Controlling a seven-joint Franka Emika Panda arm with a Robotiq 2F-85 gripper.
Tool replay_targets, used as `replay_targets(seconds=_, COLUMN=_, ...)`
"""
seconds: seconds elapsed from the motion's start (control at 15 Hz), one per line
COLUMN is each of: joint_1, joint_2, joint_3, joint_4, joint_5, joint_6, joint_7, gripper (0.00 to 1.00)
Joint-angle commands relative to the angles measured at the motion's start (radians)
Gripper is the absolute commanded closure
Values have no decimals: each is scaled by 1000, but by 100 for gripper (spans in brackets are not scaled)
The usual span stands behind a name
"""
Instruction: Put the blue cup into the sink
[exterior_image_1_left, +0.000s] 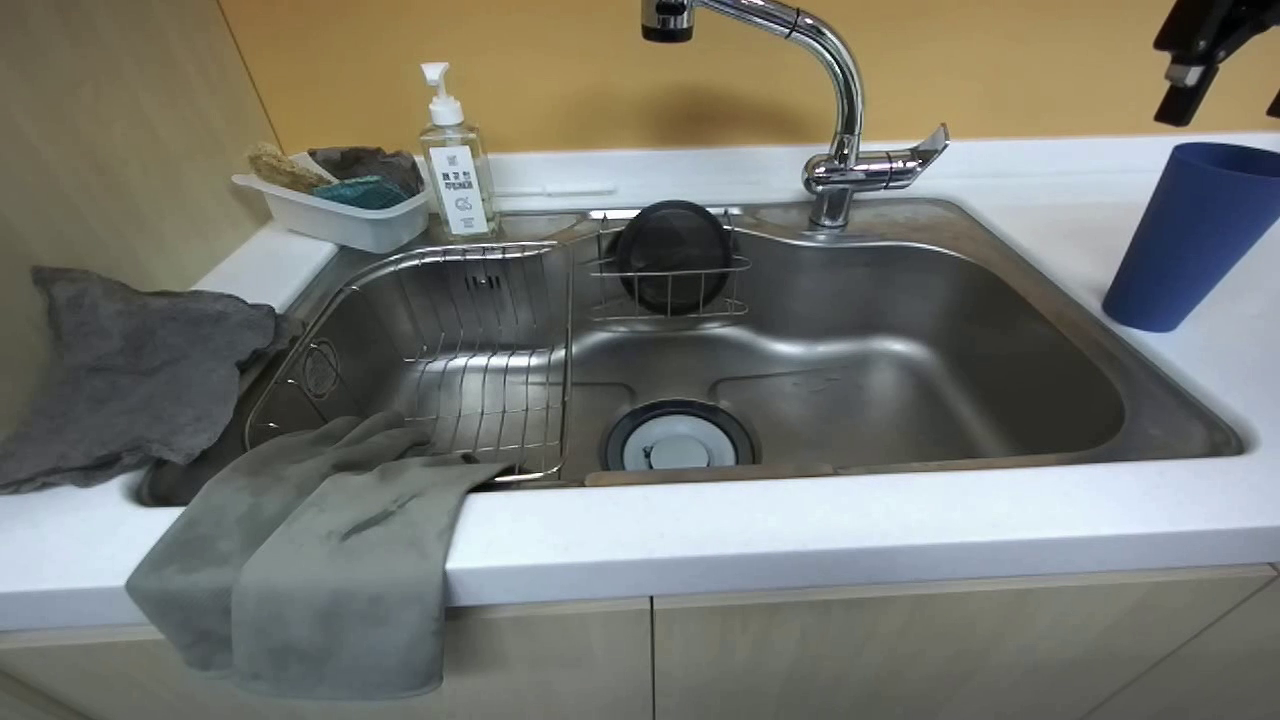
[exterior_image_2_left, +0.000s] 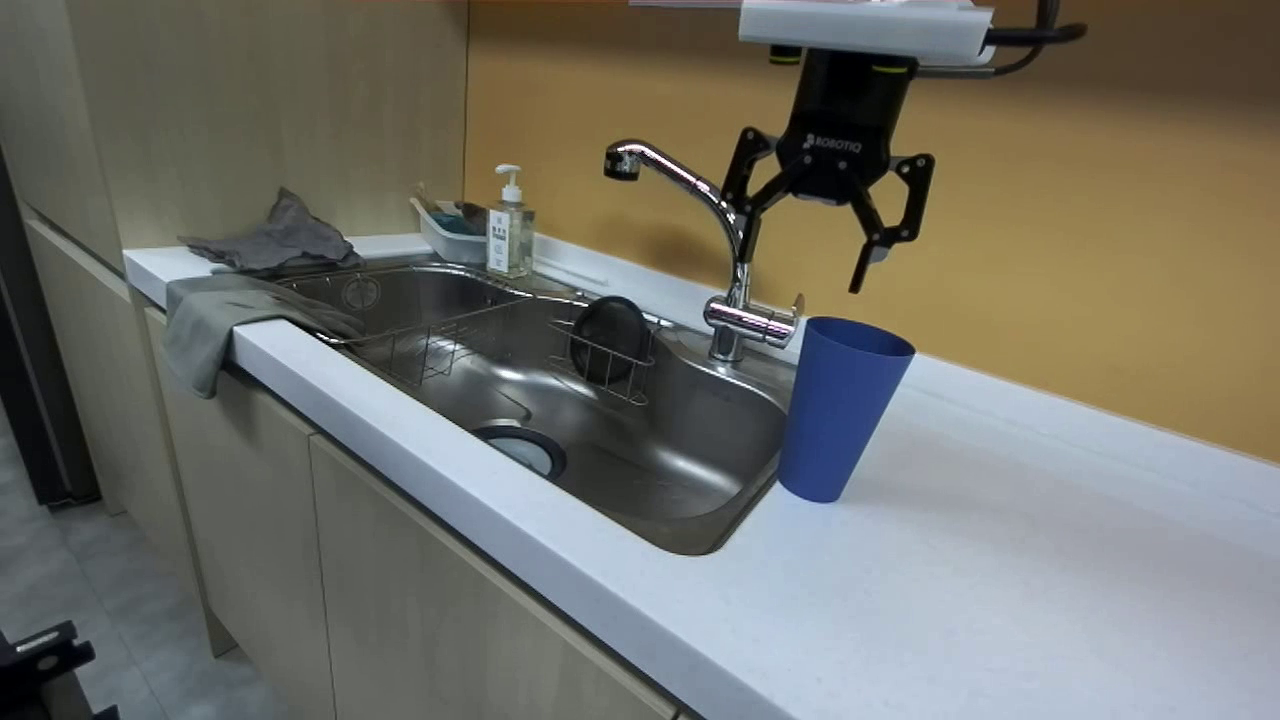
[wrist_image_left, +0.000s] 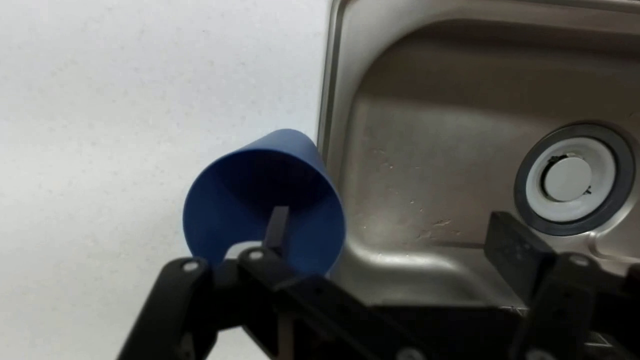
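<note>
The blue cup (exterior_image_2_left: 842, 415) is plain and dark blue, wide at the top and thinner at the bottom. It stands upright on the white tabletop (exterior_image_2_left: 1000, 570), with its round, open mouth facing up. It is outside the sink (exterior_image_1_left: 900, 390), just beside one short end, about halfway along that end. It is hard to tell if its bottom touches the sink's rim. The sink is big and long, made of gray metal, with round corners. It is set down into the tabletop. In the sink's floor is a round drain (exterior_image_1_left: 680, 445) with a pale middle and a dark ring.
</note>
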Motion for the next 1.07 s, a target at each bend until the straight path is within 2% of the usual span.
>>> replay_targets(seconds=0.0, joint_1=-7, joint_2=37, joint_3=-4, joint_4=22, joint_5=9, joint_6=35, joint_7=-5, gripper=0)
replay_targets(seconds=0.53, joint_1=-24, joint_2=60, joint_3=-8, joint_4=-18, joint_5=15, joint_6=149, joint_7=-3, gripper=0)
replay_targets(seconds=0.6, joint_1=-25, joint_2=61, joint_3=-9, joint_4=-22, joint_5=13, joint_6=154, joint_7=-3, gripper=18)
replay_targets(seconds=1.0, joint_1=-33, joint_2=41, joint_3=-7, joint_4=-71, joint_5=28, joint_6=164, joint_7=-7, gripper=61)
